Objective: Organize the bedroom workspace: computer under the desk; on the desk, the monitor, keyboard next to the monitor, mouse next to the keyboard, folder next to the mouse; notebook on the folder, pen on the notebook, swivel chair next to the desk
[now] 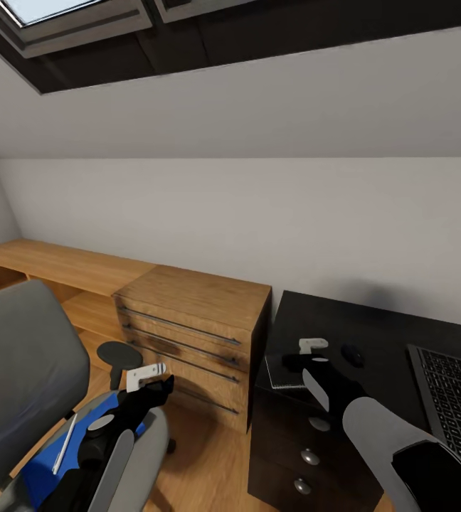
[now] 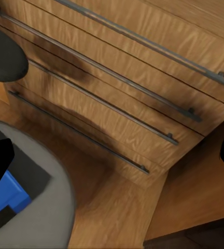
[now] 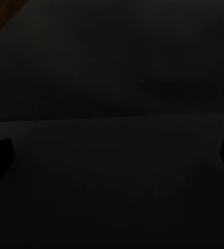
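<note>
On the black desk [image 1: 373, 334] at right, the notebook [image 1: 282, 373] lay at the near-left corner, mouse [image 1: 352, 355] just right of it, keyboard [image 1: 454, 402] further right. Right gripper [image 1: 303, 358] hovered over the notebook, fingers spread wide, holding nothing. At left, the blue folder [image 1: 42, 466] with the pen [image 1: 65, 444] on it rested on the swivel chair [image 1: 28, 370]. Left gripper [image 1: 161, 384] hung above the seat edge, fingers wide apart, empty, near the wooden drawer unit [image 1: 195, 334].
</note>
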Available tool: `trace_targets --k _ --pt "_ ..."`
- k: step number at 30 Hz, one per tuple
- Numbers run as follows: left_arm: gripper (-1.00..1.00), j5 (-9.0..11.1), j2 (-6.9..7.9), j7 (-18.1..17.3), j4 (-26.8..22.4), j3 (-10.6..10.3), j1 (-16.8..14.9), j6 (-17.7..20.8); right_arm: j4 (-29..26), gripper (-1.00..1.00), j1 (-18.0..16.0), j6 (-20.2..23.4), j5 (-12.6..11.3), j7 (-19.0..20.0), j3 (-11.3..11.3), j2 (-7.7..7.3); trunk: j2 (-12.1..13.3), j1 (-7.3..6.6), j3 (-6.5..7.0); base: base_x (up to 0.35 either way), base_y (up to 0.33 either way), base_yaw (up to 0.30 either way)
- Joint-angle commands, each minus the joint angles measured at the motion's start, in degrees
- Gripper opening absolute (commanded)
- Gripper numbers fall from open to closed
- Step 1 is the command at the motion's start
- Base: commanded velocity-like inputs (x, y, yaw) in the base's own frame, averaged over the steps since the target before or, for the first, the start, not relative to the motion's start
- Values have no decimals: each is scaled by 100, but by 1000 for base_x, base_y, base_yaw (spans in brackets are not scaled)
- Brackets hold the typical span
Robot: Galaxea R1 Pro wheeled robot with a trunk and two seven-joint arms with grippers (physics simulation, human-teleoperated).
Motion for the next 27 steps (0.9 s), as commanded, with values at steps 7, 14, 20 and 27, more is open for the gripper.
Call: trace_targets --k 7,14,20,27 --pt "100 49 15 28 157 -7 -4 11 162 100 1 27 -80 -42 56 -5 -2 0 -7 -93 0 0" --pt "100 49 14 26 178 -9 -4 2 156 100 1 21 -80 -39 60 -5 -2 0 -7 -109 0 0" --pt "100 48 16 26 180 -9 -4 -1 153 100 0 18 -80 -34 63 -5 -2 0 -7 -80 0 0" --pt "100 49 16 26 180 -9 -4 -6 153 100 -1 18 -80 -34 63 -9 -2 0 -7 -115 0 0"
